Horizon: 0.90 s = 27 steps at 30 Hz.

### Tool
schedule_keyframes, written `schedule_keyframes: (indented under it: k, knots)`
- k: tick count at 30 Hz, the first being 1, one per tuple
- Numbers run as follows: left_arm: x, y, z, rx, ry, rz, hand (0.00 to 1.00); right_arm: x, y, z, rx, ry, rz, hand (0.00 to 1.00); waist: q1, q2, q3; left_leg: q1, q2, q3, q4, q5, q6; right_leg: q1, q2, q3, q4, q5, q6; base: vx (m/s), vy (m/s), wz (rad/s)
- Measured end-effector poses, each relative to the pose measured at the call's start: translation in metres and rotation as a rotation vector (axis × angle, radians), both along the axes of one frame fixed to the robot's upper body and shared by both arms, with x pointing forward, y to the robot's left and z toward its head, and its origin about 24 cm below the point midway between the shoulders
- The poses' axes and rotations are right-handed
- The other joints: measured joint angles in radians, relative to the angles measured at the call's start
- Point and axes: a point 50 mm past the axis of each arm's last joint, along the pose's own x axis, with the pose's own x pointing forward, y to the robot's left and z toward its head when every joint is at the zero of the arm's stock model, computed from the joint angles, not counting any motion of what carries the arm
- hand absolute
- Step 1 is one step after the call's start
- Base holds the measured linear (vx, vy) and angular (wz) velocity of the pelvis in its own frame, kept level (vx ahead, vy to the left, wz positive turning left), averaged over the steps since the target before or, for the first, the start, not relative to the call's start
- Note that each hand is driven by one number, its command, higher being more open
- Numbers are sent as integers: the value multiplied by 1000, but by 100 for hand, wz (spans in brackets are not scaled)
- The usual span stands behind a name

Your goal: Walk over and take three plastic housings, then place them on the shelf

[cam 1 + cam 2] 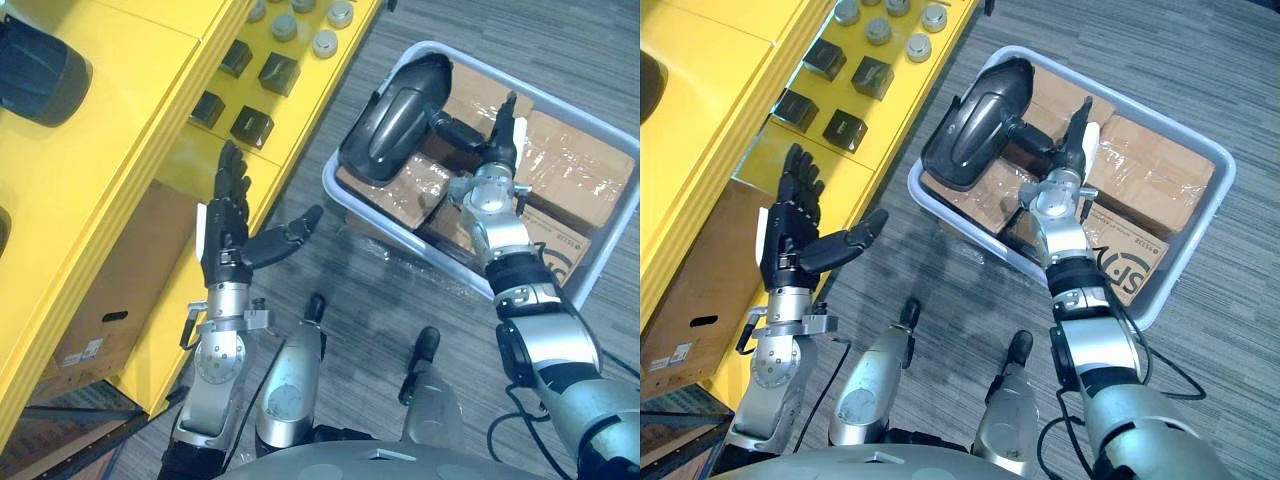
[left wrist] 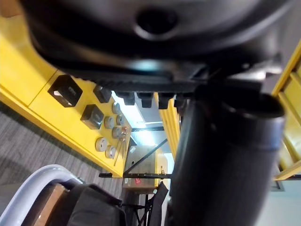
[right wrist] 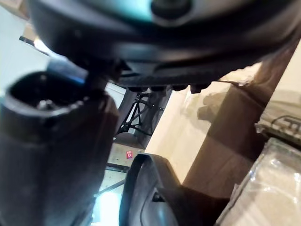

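While my right hand (image 1: pixel 497 165) hovers straight-fingered beside the dark housing (image 1: pixel 392 118) in the bin (image 1: pixel 385 228), I judge pickup underway: next, close on it; left hand (image 1: pixel 228 235) is spread wide.

Housing (image 1: pixel 395 120): dark plastic, smooth, slight sheen. Bin (image 1: pixel 385 228): pale grey plastic, smooth. Boxes (image 1: pixel 570 170) in bin: brown cardboard under shiny, crinkled clear film. Shelf (image 1: pixel 90 150): yellow painted, smooth, semi-gloss. Floor (image 1: pixel 375 290): grey carpet, matt, ribbed.
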Motion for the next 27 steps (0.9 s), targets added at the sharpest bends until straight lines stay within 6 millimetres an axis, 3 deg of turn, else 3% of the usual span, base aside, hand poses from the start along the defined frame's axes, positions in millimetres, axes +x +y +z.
schedule_keyframes:
  k: [5, 8, 13, 16, 17, 22, 27]
  knots:
    - [7, -15, -11, 4, 49, -57, 100, 5, -6, -2, -40, 100, -49, 100, 9, 10, 8, -7, -1, -8, 1, 6, -2, 0, 1, -11, 1, 0, 0, -23, -7, 6]
    - [9, -22, -15, -24, 73, -82, 100, 8, -13, 8, -100, 134, -78, 100, 14, 15, 11, -20, -1, -21, 0, 15, -4, -4, 2, -30, 1, 0, 0, -28, -16, 12]
    - [12, -21, -20, -43, 97, -42, 100, 12, -27, 31, -169, 129, -121, 100, 44, 51, 31, -22, -2, -30, -9, 28, -6, -5, 2, -39, 7, 0, 0, -16, -8, 5]
    - [14, -21, -20, -52, 101, -38, 100, 14, -30, 43, -204, 138, -127, 100, 54, 53, 32, -31, -2, -46, -36, 49, -12, -17, 2, -56, 7, 1, -1, -7, -35, 15]
    - [14, -21, -21, -59, 107, -39, 100, 15, -30, 47, -215, 144, -125, 0, 56, 54, 32, -35, -2, -52, -41, 54, -13, -20, 3, -63, 6, 1, -1, 9, -38, 19]
    - [14, -21, -24, -76, 122, -43, 100, 17, -30, 52, -243, 219, -116, 0, 69, 54, 33, -35, -2, -54, -42, 56, -14, -19, 0, -70, 6, 1, -1, 11, -11, 4]
    - [15, -24, -23, -74, 120, -56, 100, 10, -53, 60, -454, 397, -152, 0, 77, 55, 33, -17, -2, -60, -74, 75, -20, -13, -1, -81, 16, -5, -9, -17, -18, 4]
